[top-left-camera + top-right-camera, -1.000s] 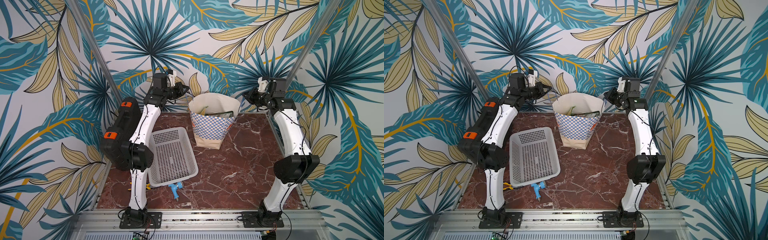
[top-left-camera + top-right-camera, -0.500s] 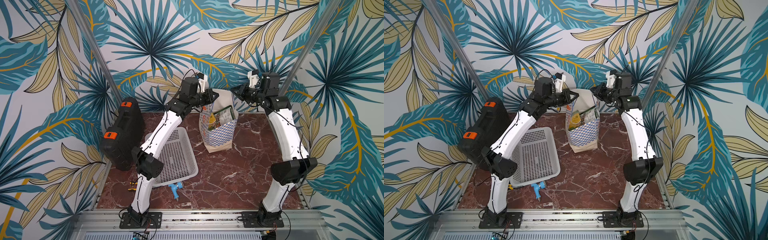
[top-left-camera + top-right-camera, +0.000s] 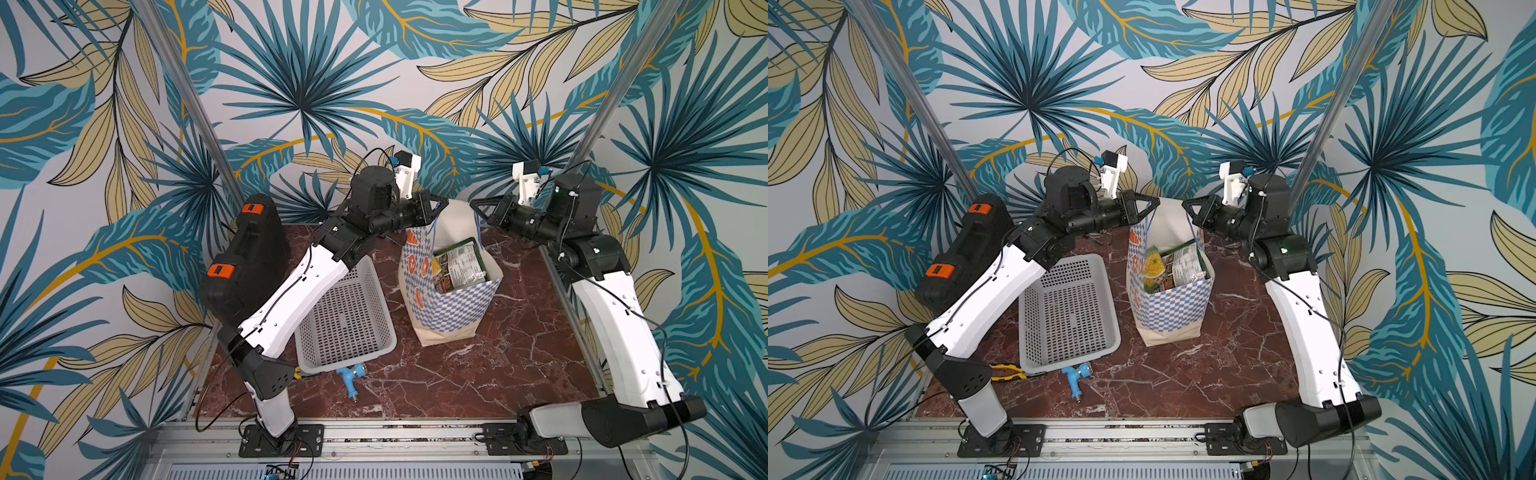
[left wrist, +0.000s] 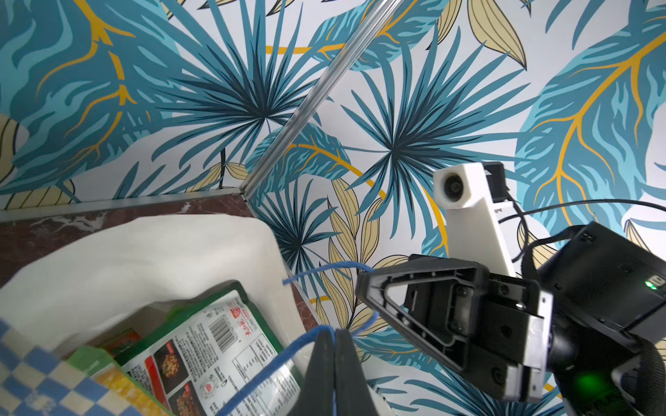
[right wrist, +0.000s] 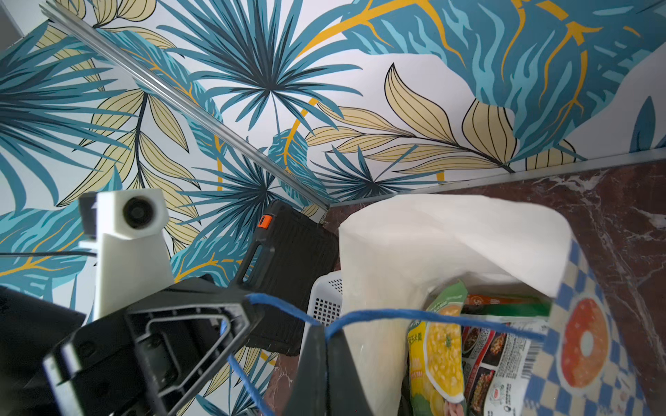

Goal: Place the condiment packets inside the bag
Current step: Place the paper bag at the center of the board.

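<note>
Bag (image 3: 457, 309) of condiment packets (image 3: 459, 264) between left claw (image 3: 440, 204) and right claw (image 3: 474, 204)

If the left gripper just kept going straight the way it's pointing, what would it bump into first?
Most likely the right gripper, which faces it tip to tip above the blue-and-white checkered paper bag. The left gripper is shut on a thin blue cord handle; exact alignment is hard to judge.

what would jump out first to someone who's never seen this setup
The left gripper and right gripper face each other, each shut on a thin blue cord handle of the tall blue-and-white checkered paper bag toward the back of the red marble table. Inside it stand green and yellow printed condiment packets. A white perforated plastic basket sits beside it, on the left arm's side.
</note>
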You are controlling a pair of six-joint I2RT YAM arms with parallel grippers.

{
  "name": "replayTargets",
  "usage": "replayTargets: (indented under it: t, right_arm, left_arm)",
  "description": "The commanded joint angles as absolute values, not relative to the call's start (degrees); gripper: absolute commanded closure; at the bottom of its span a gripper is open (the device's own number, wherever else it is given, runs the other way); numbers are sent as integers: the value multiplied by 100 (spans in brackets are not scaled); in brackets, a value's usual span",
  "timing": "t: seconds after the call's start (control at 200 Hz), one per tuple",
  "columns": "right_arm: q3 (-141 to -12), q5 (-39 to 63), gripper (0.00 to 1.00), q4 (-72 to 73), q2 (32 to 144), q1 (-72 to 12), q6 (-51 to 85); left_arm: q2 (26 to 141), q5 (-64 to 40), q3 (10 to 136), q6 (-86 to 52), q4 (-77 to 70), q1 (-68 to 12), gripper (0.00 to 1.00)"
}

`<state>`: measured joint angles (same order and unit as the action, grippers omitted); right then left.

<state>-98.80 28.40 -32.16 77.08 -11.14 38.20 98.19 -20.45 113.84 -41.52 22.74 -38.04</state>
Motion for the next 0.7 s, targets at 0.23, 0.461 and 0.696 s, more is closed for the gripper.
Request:
replayTargets:
  t: [0.23,0.461,0.696]
  right_arm:
    - [-8718,3003,100,-2312,7345,-1509,3902]
    - [-8587,2833,100,-2139,7409,-1947,3947]
    - [-8748,2727,100,-2083,7522,-2221,3964]
  left_arm:
    - [8767,-1753,9282,-4256,458,-3841,100]
    - [8524,-1627,9090,-4083,595,-3837,100]
    - [8212,-1582,9158,-3958,802,-3824,100]
